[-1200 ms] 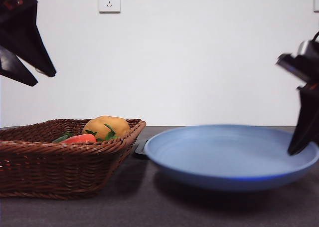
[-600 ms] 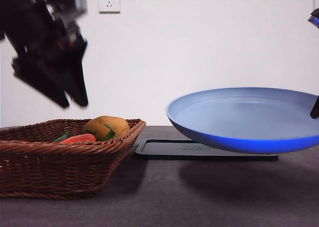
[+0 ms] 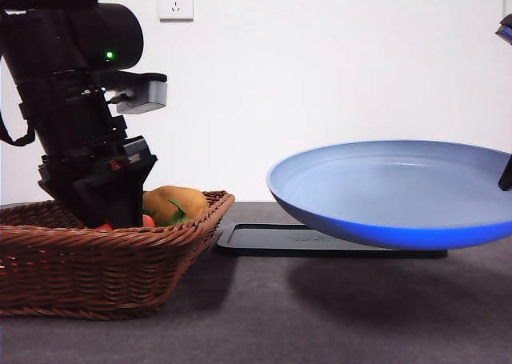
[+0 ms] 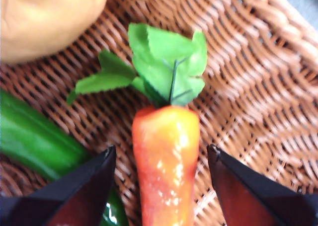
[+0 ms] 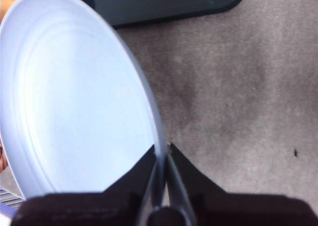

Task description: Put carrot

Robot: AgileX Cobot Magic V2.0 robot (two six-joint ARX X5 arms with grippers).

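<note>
White wall with a socket (image 3: 175, 2) backs a dark grey table (image 3: 256, 332). On it, toward the left edge, stands a brown wicker basket (image 3: 88, 268), and the carrot (image 4: 165, 166) lies on the basket's woven floor, its green leaves (image 4: 164, 67) fanned out from the thick end. In the front view only a sliver of its orange-red skin shows over the basket rim, beside the dark arm.

The left end effector (image 4: 161, 186) has its jaws spread wide, one on each side of the carrot's body, with gaps between each jaw and the carrot; it grips nothing. In the front view this arm (image 3: 80, 108) reaches from the top left corner down into the basket, a small green light lit on its housing.

Just beside the carrot lies a long green vegetable (image 4: 35, 141), partly under one jaw. Near the leaves, apart from them, sits the rounded yellow-brown potato (image 4: 44, 17); from the front it rises above the basket's rim toward the basket's right end.

Right of the basket a flat black tray (image 3: 328, 240) lies on the table. Above it hangs a blue plate (image 3: 392, 196), clear of the tray and casting a shadow on the table. The right end effector (image 5: 163, 156) is pinched narrow on the plate's rim, holding it up at the right edge.
</note>
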